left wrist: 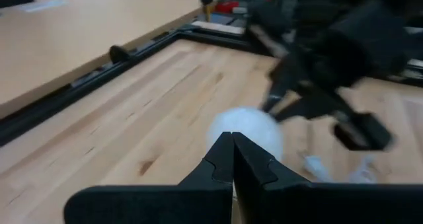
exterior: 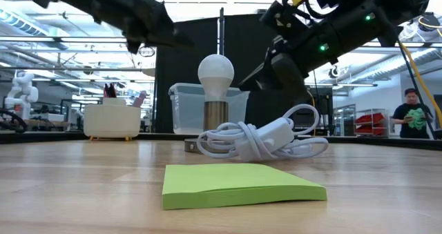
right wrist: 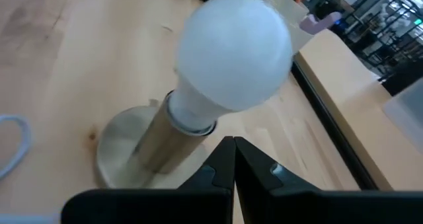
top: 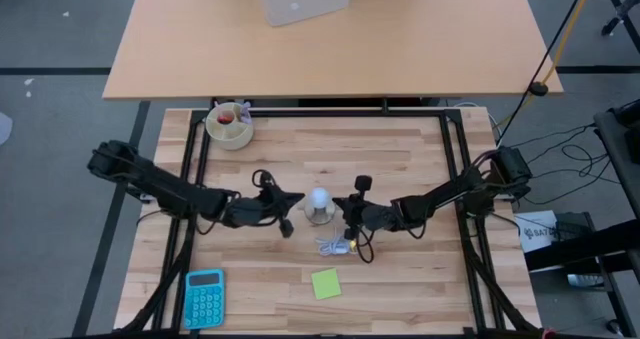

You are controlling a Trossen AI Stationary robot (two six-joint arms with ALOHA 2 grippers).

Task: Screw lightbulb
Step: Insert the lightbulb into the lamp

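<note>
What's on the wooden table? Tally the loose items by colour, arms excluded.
White: 3, lightbulb, coiled cable, bowl
Green: 1, sticky notepad
Blue: 1, calculator
Grey: 1, socket base
Total: 6

1. The lightbulb (top: 318, 199) stands upright in its socket (top: 320, 215) at the table's (top: 400, 159) middle.
2. The coiled cable (top: 334, 245) lies just before the socket.
3. The sticky-note pad (top: 325, 283) lies nearer the front edge.
4. The calculator (top: 204, 298) sits at the front left.
5. The bowl (top: 230, 126) sits at the back left.

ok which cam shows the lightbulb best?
Right wrist view: the lightbulb is large in the picture, seated upright in the socket. Low view shows it whole but smaller, cable in front. High view shows only its white top. Left wrist view shows a white blur behind the left tool.
</note>
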